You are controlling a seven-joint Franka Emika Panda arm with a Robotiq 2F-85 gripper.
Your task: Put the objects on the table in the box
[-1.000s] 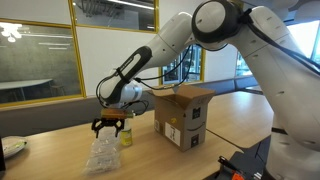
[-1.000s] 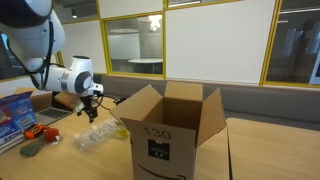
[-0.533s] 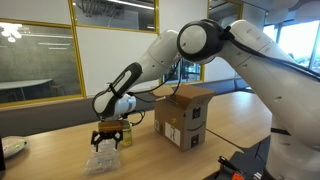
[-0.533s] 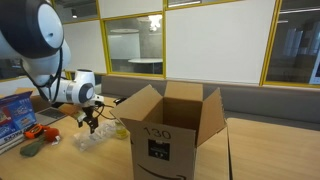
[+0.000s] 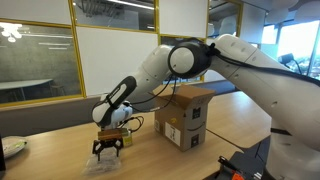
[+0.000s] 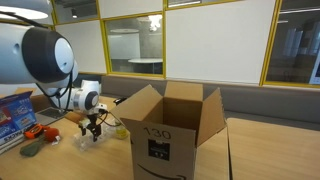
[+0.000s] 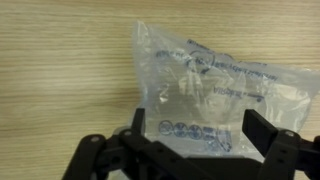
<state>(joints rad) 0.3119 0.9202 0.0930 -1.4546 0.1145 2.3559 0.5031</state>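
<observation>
A clear crumpled plastic bag (image 7: 205,85) with blue print lies flat on the wooden table; it also shows in both exterior views (image 5: 100,160) (image 6: 88,138). My gripper (image 7: 198,125) is open and low over the bag, one finger at each side of its near edge, holding nothing. In both exterior views the gripper (image 5: 107,146) (image 6: 91,130) hangs just above the bag. A small yellow object (image 5: 126,133) stands behind the gripper. The open cardboard box (image 5: 184,115) (image 6: 170,130) stands to the side of the bag.
A dark green object (image 6: 33,147) and a blue printed pack (image 6: 14,112) lie near the table edge in an exterior view. A white plate (image 5: 10,147) sits on the table at the left edge of an exterior view. Glass partitions stand behind the table.
The arm has lowered and the gripper has come down toward the plastic bag, still open. The bag and box have not moved.
</observation>
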